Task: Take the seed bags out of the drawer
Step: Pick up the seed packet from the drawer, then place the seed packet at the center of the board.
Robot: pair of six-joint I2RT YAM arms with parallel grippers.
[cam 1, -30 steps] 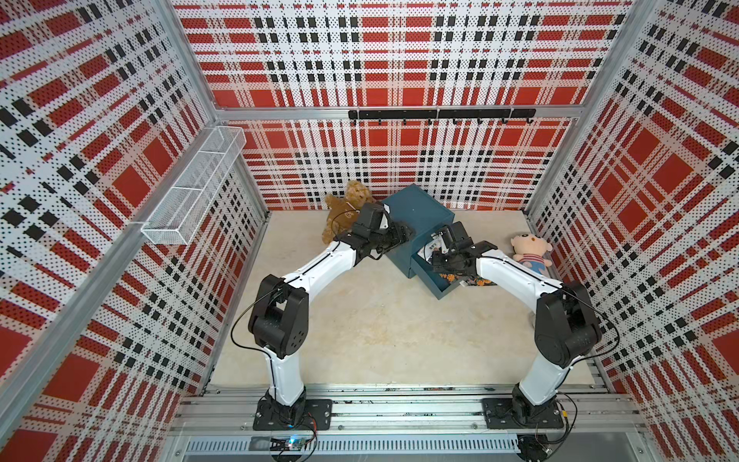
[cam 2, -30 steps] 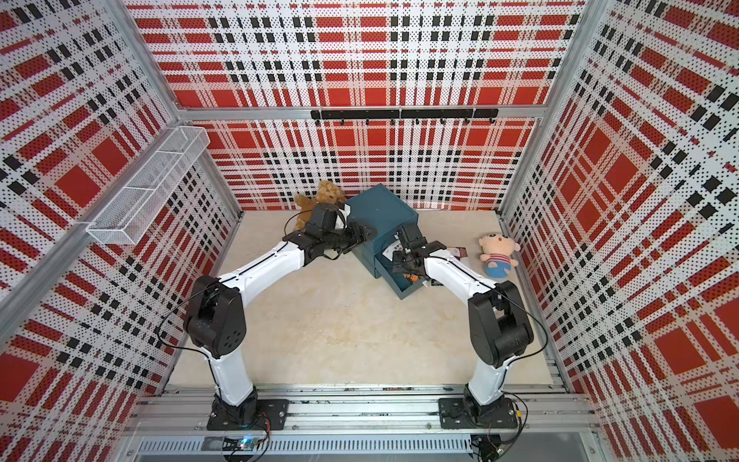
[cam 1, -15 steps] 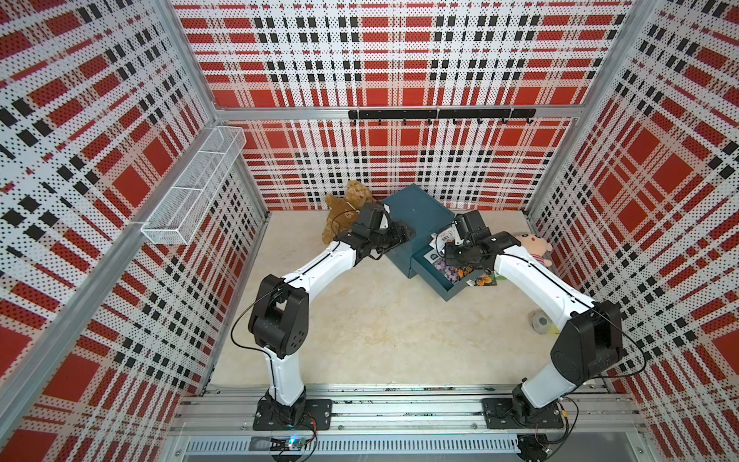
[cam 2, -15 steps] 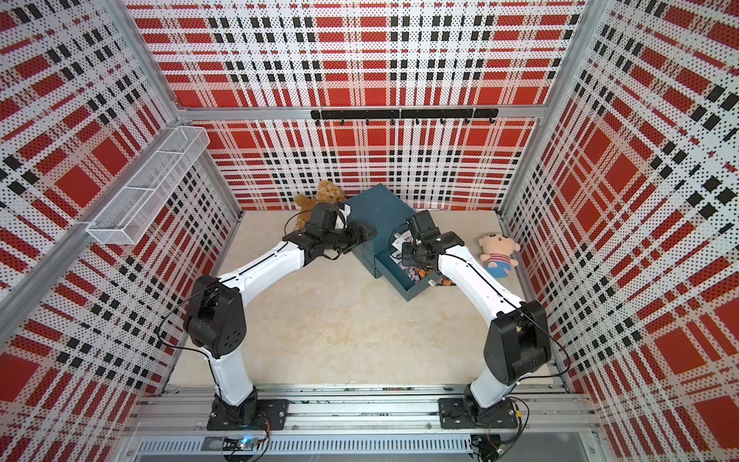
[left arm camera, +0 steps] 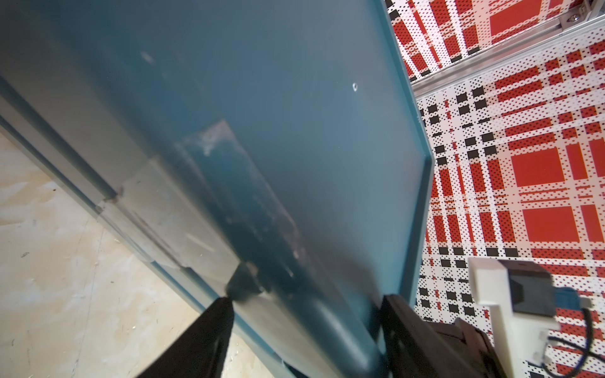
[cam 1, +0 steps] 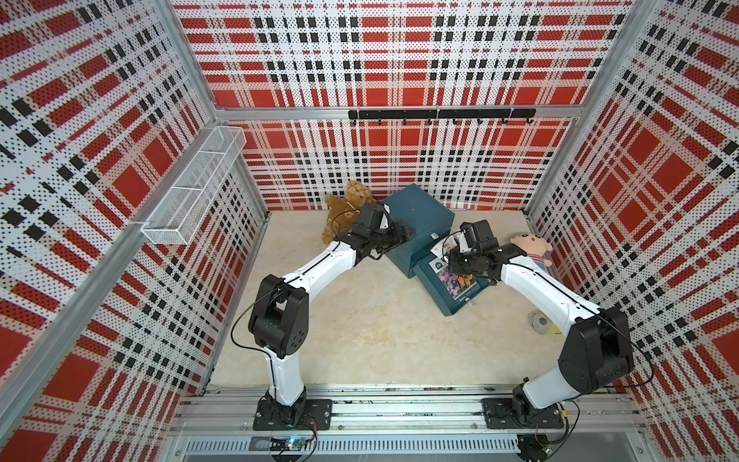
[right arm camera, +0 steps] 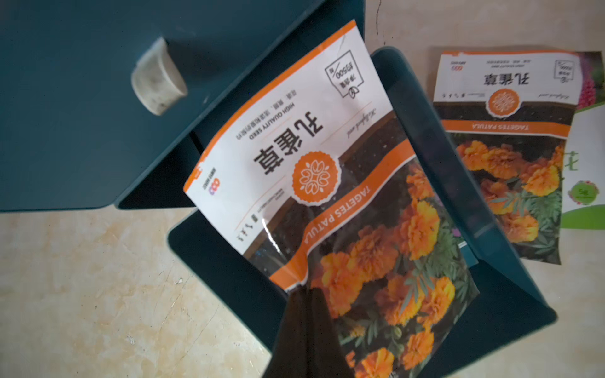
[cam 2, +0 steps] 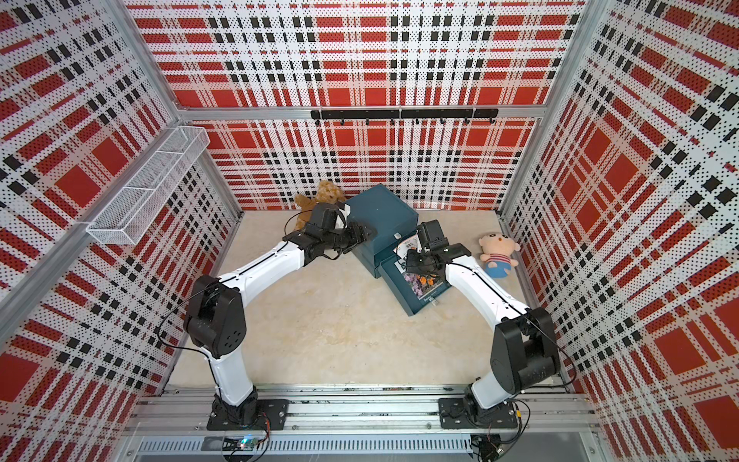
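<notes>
Robot lab test cell, not a home or shop. Boxed in on three sides by perforated plaid-print wall panels [cam 1: 400, 60] on aluminium framing [cam 1: 280, 115]. Left arm [cam 1: 320, 268] and right arm [cam 1: 540, 286] bolted to a metal rail [cam 1: 400, 412] at the desk [cam 1: 380, 340] edge. Staged props only: drawer unit [cam 1: 420, 216], teddy bear [cam 1: 346, 210], plush doll [cam 1: 530, 246], wall-hung wire basket [cam 1: 196, 188], hook rail [cam 1: 440, 114].

Your beige table [cam 1: 360, 328] holds a blue drawer box [cam 1: 420, 218] and a brown teddy bear [cam 1: 347, 208] at upper middle, a doll [cam 1: 528, 246] at right, and an orange-flower seed bag [right arm camera: 504, 170] lying flat beside the box.
</notes>
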